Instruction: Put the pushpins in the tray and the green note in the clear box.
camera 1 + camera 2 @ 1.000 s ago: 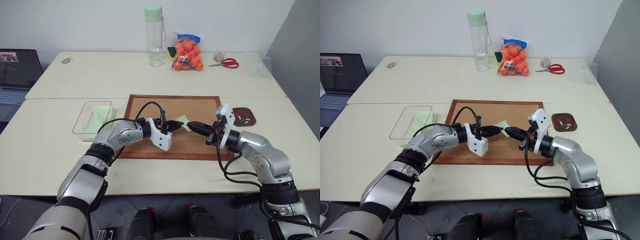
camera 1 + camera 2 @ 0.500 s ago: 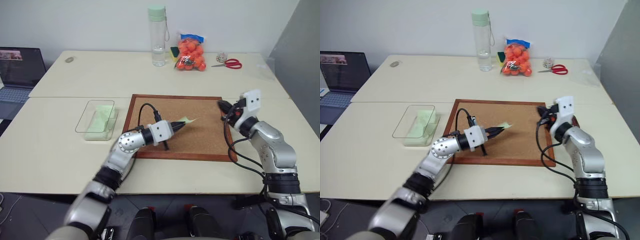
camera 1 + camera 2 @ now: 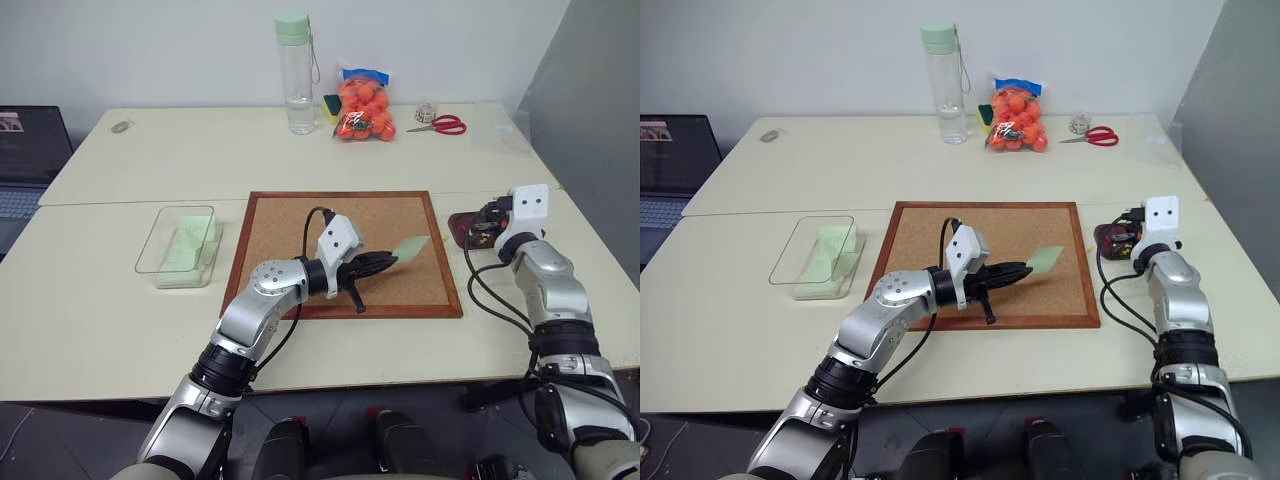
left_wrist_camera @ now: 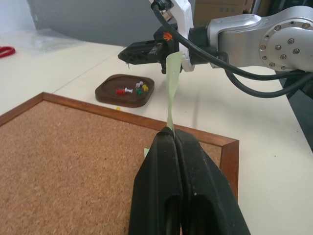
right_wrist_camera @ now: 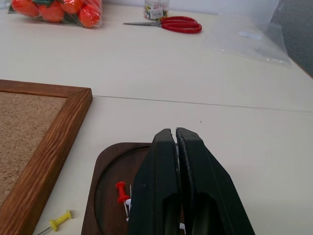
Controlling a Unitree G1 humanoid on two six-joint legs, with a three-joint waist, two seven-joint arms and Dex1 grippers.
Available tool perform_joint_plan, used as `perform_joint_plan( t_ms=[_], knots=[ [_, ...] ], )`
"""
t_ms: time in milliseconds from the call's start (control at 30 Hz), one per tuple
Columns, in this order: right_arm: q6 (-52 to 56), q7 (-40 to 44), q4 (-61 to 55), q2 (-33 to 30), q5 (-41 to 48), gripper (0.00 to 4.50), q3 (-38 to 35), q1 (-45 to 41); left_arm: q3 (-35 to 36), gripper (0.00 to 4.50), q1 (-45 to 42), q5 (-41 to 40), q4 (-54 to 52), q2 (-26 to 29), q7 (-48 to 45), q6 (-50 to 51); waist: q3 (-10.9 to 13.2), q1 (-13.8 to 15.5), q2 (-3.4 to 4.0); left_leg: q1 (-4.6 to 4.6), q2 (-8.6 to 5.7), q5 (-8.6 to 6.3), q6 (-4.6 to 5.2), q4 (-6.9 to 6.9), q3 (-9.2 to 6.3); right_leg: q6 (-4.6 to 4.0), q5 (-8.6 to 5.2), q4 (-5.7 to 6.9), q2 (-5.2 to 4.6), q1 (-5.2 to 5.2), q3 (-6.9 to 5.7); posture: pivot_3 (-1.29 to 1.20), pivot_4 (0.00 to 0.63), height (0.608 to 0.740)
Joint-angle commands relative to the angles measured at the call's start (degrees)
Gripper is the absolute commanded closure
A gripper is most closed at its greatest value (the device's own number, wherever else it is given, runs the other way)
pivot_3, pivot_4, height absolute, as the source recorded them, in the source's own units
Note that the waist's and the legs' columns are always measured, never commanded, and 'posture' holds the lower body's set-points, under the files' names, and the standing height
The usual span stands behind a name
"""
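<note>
Two pincers show on my feed: my left pincer [image 4: 172, 134] is clenched on the pale green paper note [image 3: 410, 246] above the wood-framed corkboard [image 3: 290, 215]. My right pincer [image 5: 175, 133] is clenched on a pushpin over the dark brown tray [image 4: 124, 90] holding coloured pushpins [image 4: 133, 89]; one yellow pushpin [image 5: 58, 221] lies beside it on the desk [image 3: 120, 320].

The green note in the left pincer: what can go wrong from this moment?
1. The left pincer pinches the green note only at one edge, so it may slip out on the way to the clear box.
2. One yellow pushpin lies on the table between the tray and the corkboard; it may be forgotten.
</note>
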Motion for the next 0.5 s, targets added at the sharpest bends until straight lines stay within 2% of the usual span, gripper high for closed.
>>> perform_joint_plan(
  t_ms=[33, 100, 500],
  knots=[
    [-1.15, -0.3, 1.07, 0.02, 0.75, 4.5, -1.8, -2.04, 0.55, 4.49, -0.83, 0.95, -2.81, -0.05, -0.45, -0.12, 0.0, 0.1, 0.0, 0.0, 0.0, 0.0, 0.0, 0.0, 0.0, -0.1, 0.06, 0.0, -0.01, 0.0, 0.0, 0.0, 0.15, 0.74],
    [-0.78, -0.11, 1.45, 0.19, 1.13, 4.5, -1.89, -2.18, 0.61, 4.49, -0.57, 1.09, -3.03, 0.04, -0.67, 0.0, 0.0, 0.11, 0.0, -0.01, 0.0, 0.0, 0.0, 0.0, 0.0, -0.17, 0.1, -0.01, -0.01, 0.0, 0.01, 0.0, 0.15, 0.74],
    [-1.43, -0.57, 1.83, 0.32, 1.4, 1.78, -2.05, -2.34, 1.56, 4.5, -0.91, 2.39, -2.44, -0.23, -0.49, -1.13, 0.0, 0.1, 0.0, -0.01, 0.01, 0.0, 0.0, 0.0, 0.02, -0.15, 0.09, -0.01, -0.01, 0.0, 0.02, 0.0, 0.15, 0.74]
  ],
)
